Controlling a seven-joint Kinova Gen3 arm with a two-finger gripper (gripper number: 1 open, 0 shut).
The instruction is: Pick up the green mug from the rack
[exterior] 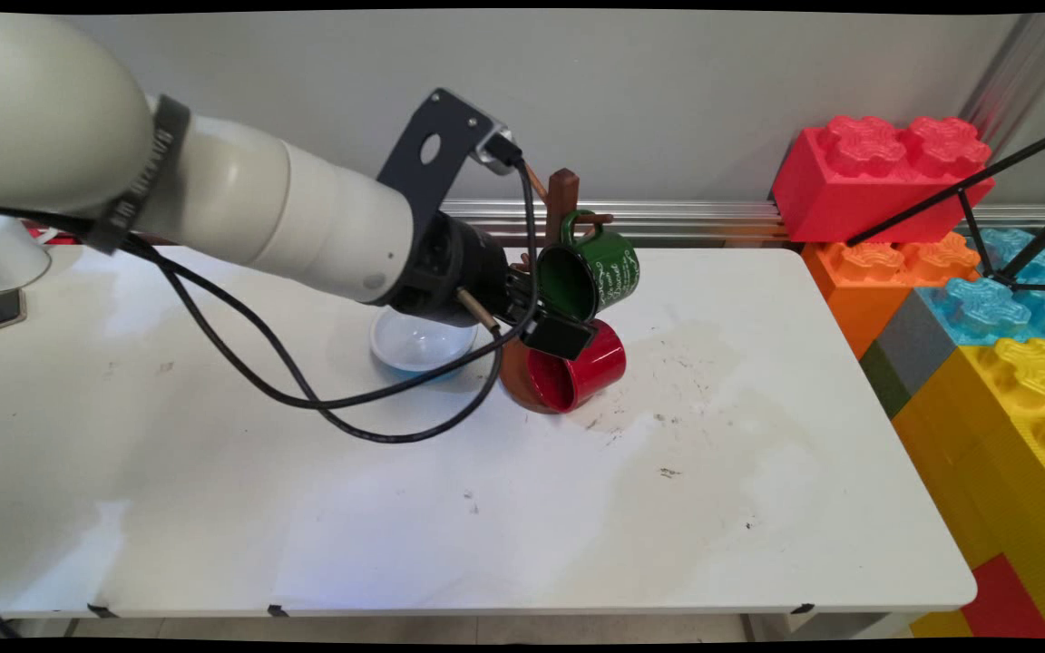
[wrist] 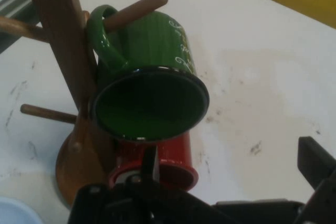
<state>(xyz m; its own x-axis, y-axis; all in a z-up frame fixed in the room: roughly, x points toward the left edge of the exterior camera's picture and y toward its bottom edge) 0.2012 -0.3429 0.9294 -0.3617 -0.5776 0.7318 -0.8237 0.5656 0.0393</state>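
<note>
1. Green enamel mug (exterior: 597,270) is hanging by its handle on a peg of the wooden mug tree (exterior: 561,195), tilting so its dark-rimmed mouth is facing left and toward the near side; nothing is showing inside it. White script is running across its side, too small to read.
2. Red mug (exterior: 580,368) is hanging just below the green one, touching or nearly touching it, its open mouth also turning toward the near left, with nothing visible inside.
3. Black gripper (exterior: 548,328) is sitting right at the two hanging mugs, between the green rim and the red one. In the hand view one finger (wrist: 315,163) is standing well out to the right while the linkage is crowding the red mug (wrist: 176,163); the jaws are open, gripping nothing.
4. Mug tree's round base (wrist: 73,174) is resting on the white table (exterior: 450,508), far of centre, with bare pegs (wrist: 44,113) sticking out.
5. Pale blue bowl (exterior: 421,345) is sitting on the table just left of the tree, partly under the arm; its contents are not visible.
6. Large toy bricks (exterior: 876,168) are stacking at the right: one red, one orange, blue and yellow beyond.
7. Count: three mugs, one tree, one bowl.
</note>
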